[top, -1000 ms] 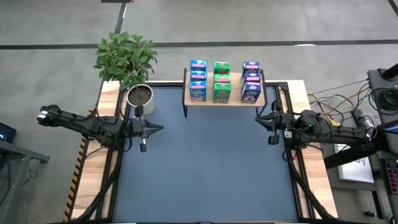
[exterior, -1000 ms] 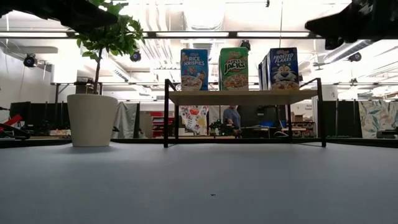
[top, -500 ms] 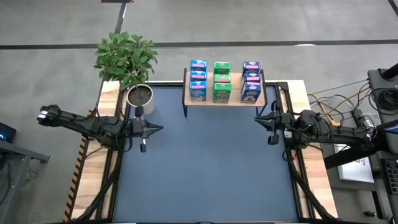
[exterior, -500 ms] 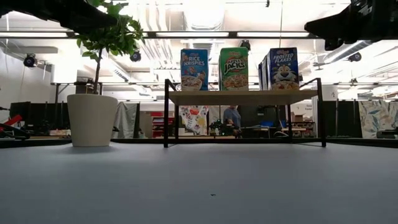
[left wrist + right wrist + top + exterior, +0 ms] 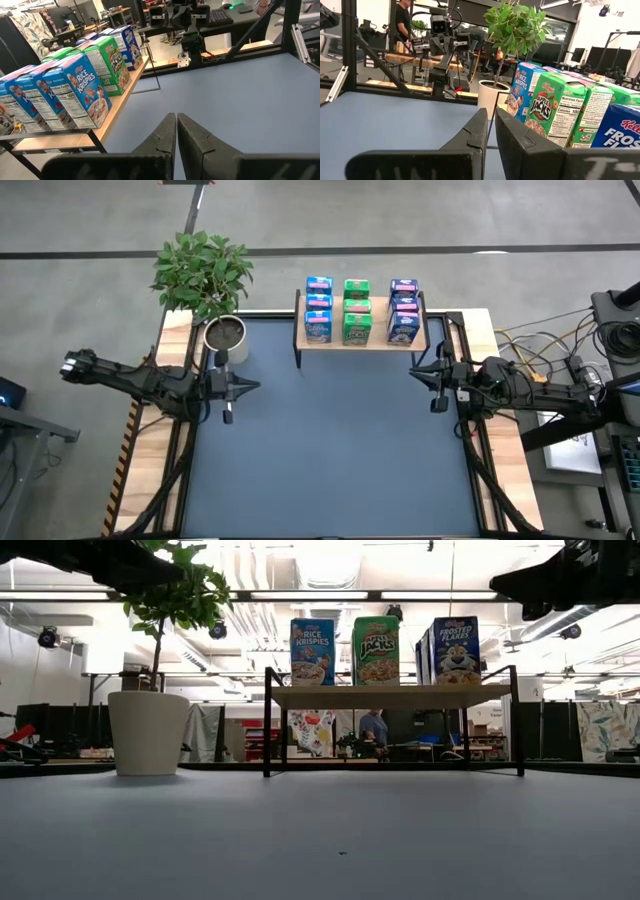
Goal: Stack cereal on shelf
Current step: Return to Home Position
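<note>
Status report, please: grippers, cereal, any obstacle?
Left gripper shut, right gripper shut, empty, at mat edges. Cereal on shelf, three rows. Nothing in the way.

High view: straight down. Low view: level toward shelf [image 5: 392,695]. Wrist views: behind left gripper [image 5: 176,118] and right gripper [image 5: 491,113], shelf alongside.

- shelf [image 5: 362,346]: light-wood plank on thin black legs, stands at the far middle edge of the dark blue mat [image 5: 330,450], level, three rows of boxes on top.
- light blue Rice Krispies boxes [image 5: 318,311]: upright, one behind another, row at the shelf's left end.
- green Apple Jacks boxes [image 5: 356,311]: upright, middle row, just beside the light blue ones.
- dark blue Frosted Flakes boxes [image 5: 403,311]: upright, row at the right end.
- all fronts face the mat side.
</note>
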Controlling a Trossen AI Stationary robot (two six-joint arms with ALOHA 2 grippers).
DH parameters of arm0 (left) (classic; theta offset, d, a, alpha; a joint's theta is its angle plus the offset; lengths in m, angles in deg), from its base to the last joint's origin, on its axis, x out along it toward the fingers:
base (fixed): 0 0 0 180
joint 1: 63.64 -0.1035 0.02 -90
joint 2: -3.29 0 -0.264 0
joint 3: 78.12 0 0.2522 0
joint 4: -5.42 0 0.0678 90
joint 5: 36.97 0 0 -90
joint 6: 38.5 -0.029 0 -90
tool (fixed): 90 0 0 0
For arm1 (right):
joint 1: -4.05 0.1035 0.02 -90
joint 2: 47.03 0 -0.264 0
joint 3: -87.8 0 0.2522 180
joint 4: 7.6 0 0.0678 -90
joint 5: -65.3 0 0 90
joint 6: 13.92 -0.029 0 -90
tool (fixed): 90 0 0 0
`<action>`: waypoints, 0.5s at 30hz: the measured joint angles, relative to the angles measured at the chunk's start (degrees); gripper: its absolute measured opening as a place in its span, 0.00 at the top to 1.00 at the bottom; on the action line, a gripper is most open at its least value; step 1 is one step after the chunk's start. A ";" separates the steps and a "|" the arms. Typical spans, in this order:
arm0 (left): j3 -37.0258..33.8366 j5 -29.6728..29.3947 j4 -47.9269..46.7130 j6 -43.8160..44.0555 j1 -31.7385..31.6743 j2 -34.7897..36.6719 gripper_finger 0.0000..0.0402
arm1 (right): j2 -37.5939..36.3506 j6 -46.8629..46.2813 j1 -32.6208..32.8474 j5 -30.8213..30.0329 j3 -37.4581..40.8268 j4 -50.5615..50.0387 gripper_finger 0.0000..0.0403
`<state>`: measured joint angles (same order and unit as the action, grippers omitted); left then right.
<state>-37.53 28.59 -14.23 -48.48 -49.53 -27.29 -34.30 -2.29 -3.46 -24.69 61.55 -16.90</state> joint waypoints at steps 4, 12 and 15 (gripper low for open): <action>-0.11 0.01 -0.79 0.00 0.00 0.97 1.00 | -0.36 0.36 0.00 -0.02 0.00 -1.68 0.93; -4.26 0.01 0.48 0.46 0.00 5.69 1.00 | -4.53 0.38 0.00 -0.02 0.13 -4.13 0.93; -6.14 0.01 1.20 0.61 0.00 8.44 1.00 | -7.07 0.15 0.00 -0.02 0.13 -5.33 0.93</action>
<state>-43.67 28.60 -13.03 -47.87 -49.53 -18.85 -41.37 -2.15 -3.46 -24.71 61.68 -22.23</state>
